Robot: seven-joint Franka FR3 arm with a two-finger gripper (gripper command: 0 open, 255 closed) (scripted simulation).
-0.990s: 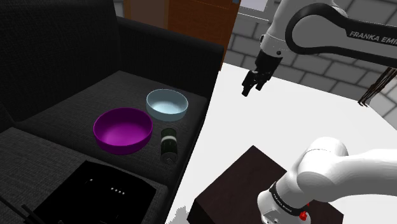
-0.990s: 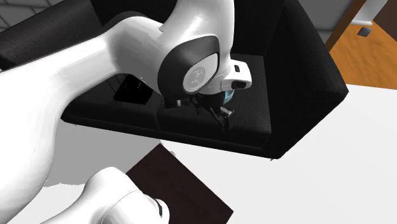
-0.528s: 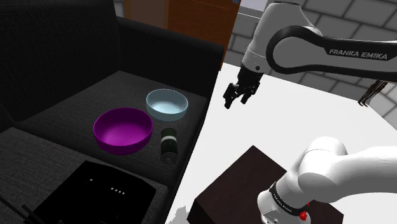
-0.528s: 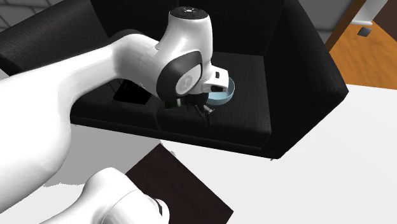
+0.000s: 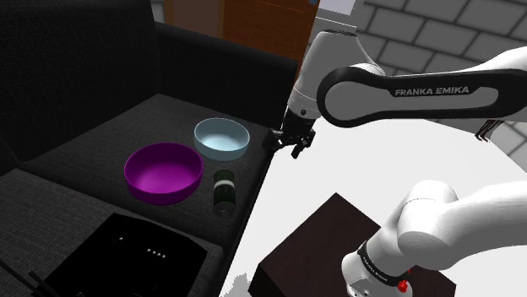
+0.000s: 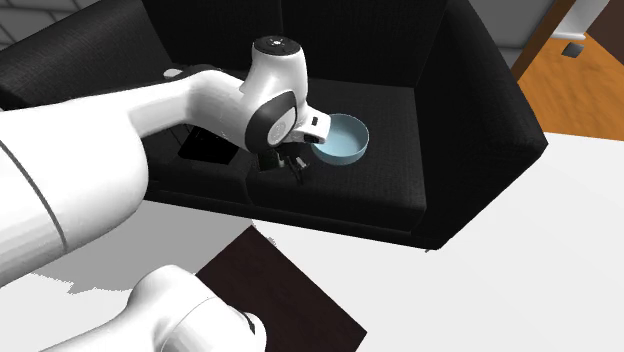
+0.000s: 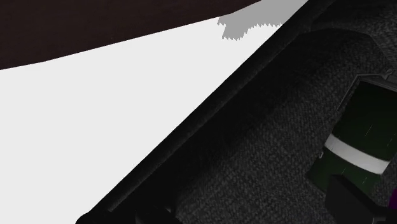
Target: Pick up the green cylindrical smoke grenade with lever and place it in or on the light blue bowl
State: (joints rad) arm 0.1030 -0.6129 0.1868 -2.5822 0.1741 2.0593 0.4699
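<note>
The dark green cylindrical grenade [image 5: 223, 190] with a white band lies on its side on the black couch seat [image 5: 110, 143], just in front of the light blue bowl [image 5: 222, 137]. My black gripper [image 5: 290, 144] hangs open above the seat's edge, to the shoulder view's right of the bowl and up-right of the grenade, with nothing in it. In the second exterior view the gripper [image 6: 295, 166] is beside the bowl [image 6: 342, 139]. In the wrist view the grenade [image 7: 359, 137] lies just beyond the right fingertip [image 7: 347, 198] on the grey fabric.
A purple bowl [image 5: 164, 172] sits to the shoulder view's left of the grenade, close to it. A black router lies nearer the camera. The couch's back and arm [image 5: 228, 55] rise behind. White floor [image 5: 338, 160] and the dark stand [image 5: 325, 245] lie right.
The arm has swung to the shoulder view's left and down, carrying the gripper from over the white floor to the couch seat's edge beside the light blue bowl. The objects have not moved.
</note>
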